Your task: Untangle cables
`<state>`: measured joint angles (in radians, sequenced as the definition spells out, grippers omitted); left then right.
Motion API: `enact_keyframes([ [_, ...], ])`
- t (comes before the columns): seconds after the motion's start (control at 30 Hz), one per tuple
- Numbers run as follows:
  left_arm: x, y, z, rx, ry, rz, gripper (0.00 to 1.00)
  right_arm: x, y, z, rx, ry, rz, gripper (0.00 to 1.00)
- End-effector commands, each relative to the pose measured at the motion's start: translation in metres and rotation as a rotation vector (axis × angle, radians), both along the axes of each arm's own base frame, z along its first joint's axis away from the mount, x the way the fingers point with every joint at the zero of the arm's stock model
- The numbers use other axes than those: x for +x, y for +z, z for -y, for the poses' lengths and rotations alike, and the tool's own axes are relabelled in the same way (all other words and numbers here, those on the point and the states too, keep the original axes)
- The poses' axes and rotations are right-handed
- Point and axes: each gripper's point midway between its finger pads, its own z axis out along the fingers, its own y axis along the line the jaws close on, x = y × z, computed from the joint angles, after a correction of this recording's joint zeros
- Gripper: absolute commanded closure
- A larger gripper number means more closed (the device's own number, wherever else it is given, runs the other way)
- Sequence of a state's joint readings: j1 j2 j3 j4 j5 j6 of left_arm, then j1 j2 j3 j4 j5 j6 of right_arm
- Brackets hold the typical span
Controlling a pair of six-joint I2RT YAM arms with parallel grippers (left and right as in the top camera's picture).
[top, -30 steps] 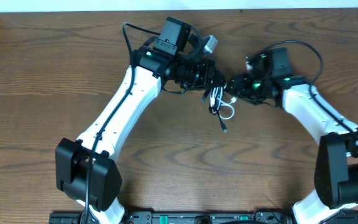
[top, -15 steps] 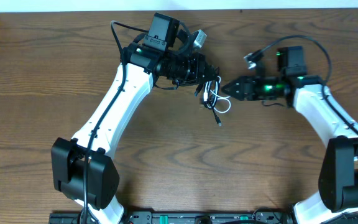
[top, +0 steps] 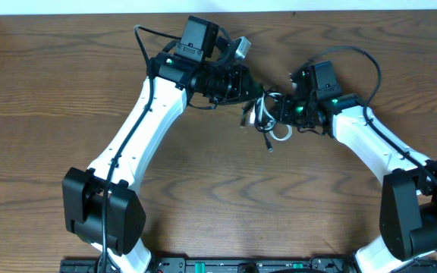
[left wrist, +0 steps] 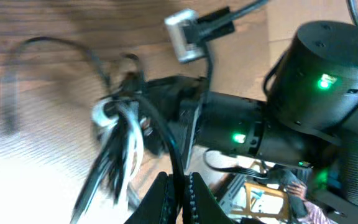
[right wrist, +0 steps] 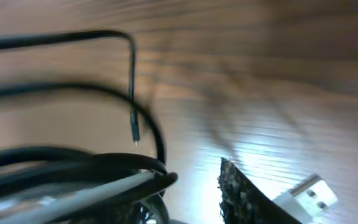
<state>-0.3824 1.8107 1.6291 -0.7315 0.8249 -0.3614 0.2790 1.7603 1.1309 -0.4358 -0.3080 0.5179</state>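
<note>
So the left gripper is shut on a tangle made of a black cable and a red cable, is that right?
Not quite: the second cable is white, not red. The left wrist view shows the left gripper shut on the black cable, with the white cable tangled in beside it.

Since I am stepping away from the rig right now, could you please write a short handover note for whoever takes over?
Left gripper: shut on the black cable.
Right gripper: at the bundle's other side; it is partly open; whether it is closing is unclear.
Cables: the black cable and the white cable are bunched together between the two grippers, above the table.
Done: bundle gripped; nothing separated yet.
Left: pull the two cables apart and lay them down separately.
</note>
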Motion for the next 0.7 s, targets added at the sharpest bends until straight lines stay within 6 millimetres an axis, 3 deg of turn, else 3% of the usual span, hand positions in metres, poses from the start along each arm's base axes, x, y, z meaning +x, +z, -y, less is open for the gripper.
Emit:
enact_keyframes([
  [0.0, 0.016, -0.008, -0.023, 0.073, 0.072, 0.025, 0.92, 0.01, -0.014, 0.06, -0.222, -0.236, -0.018, 0.71],
  [0.03, 0.02, -0.012, -0.03, 0.105, 0.09, 0.032, 0.92, 0.007, -0.016, 0.069, -0.243, -0.253, -0.037, 0.74],
  [0.13, 0.029, -0.035, -0.068, 0.285, 0.187, 0.033, 0.93, -0.004, -0.023, 0.094, -0.284, -0.268, -0.1, 0.99],
  [0.3, 0.026, -0.063, -0.131, 0.606, 0.31, 0.001, 0.93, -0.014, -0.027, 0.111, -0.265, -0.212, -0.151, 0.99],
  [0.43, 0.017, -0.07, -0.16, 0.77, 0.332, -0.008, 0.93, -0.015, -0.026, 0.112, -0.215, -0.168, -0.156, 0.99],
  [0.57, 0.012, -0.07, -0.146, 0.7, 0.292, -0.032, 0.92, -0.01, -0.016, 0.082, -0.098, 0.015, -0.083, 0.99],
  [0.67, 0.006, -0.054, -0.096, 0.429, 0.117, -0.012, 0.91, -0.01, -0.006, 0.058, -0.007, 0.136, -0.026, 0.99],
])
